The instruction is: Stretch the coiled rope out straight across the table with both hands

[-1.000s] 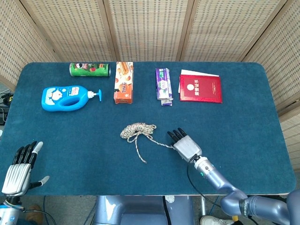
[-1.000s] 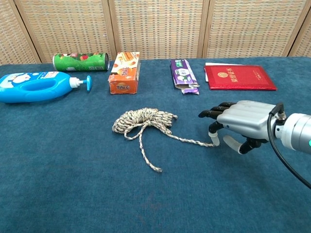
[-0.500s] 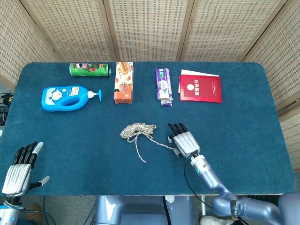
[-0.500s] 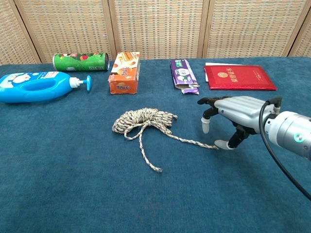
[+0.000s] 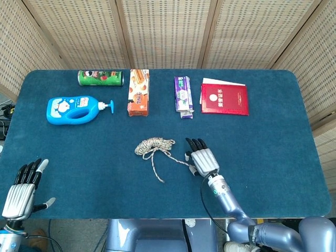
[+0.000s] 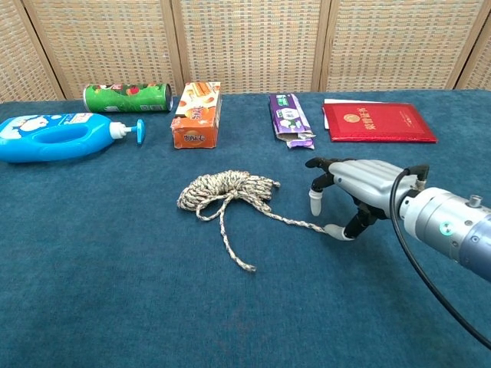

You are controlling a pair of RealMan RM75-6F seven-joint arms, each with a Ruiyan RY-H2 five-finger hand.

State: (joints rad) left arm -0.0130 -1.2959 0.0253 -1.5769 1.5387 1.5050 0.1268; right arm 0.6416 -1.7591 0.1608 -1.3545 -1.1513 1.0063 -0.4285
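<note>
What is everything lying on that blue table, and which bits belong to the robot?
Coiled beige twisted rope: one, table centre, two loose ends trailing.
Blue plastic pump bottle: one, lying flat, back left.
Green cylindrical can: one, on its side, behind the bottle.
Orange cardboard box: one, back centre.
Purple snack packet: one, right of the box.
Red booklet: one, back right, over white paper.
Dark blue table: one.
Right hand: silver and black, over the rope's right end, thumb tip touching it.
Left hand: silver and black, front left table edge, holding nothing.
</note>
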